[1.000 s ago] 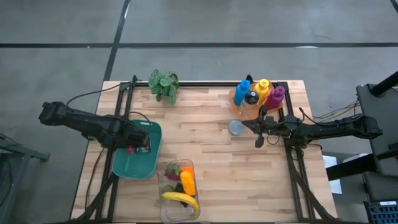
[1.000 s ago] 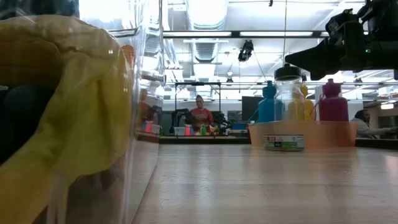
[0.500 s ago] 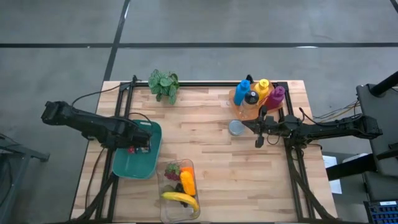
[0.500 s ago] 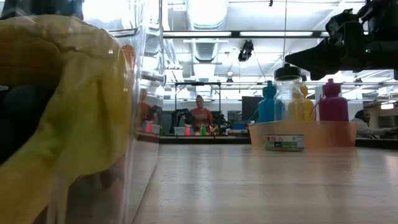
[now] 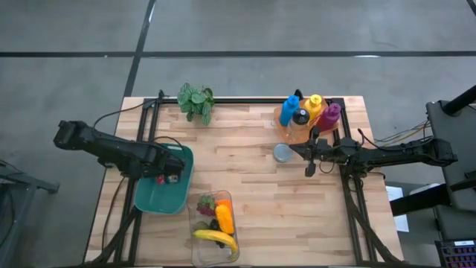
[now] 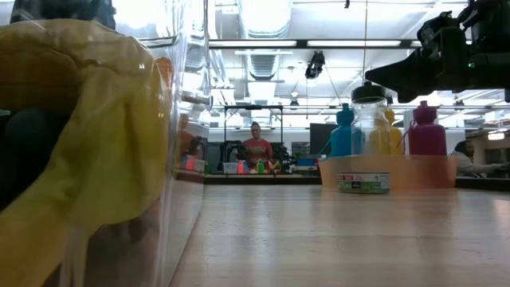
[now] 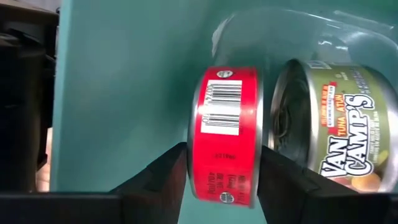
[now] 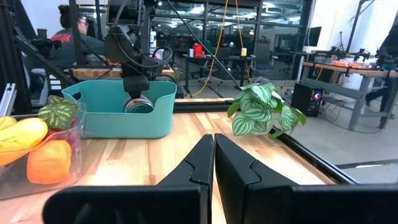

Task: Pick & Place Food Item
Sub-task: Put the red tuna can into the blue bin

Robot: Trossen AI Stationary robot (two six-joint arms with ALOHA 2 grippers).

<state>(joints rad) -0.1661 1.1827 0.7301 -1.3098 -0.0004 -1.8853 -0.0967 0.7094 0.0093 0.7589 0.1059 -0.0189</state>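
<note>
Left arm has crept slightly further over the teal bin (image 5: 152, 199) since the earlier frame. Left gripper (image 7: 221, 180) straddles the red can (image 7: 225, 134), fingers flanking it, jaws easing apart, so I can't tell whether it's gripped. Tuna can (image 7: 329, 124) sits just beyond it. Let go fully, then lift straight up. Right gripper (image 8: 213, 163) is closed, empty, parked.

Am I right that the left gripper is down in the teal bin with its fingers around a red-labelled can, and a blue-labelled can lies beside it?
Not quite: the can beside the red-labelled can has a green label, not blue, as the left wrist view shows. The rest holds: the left gripper is down in the teal bin, its fingers around the red-labelled can.
</note>
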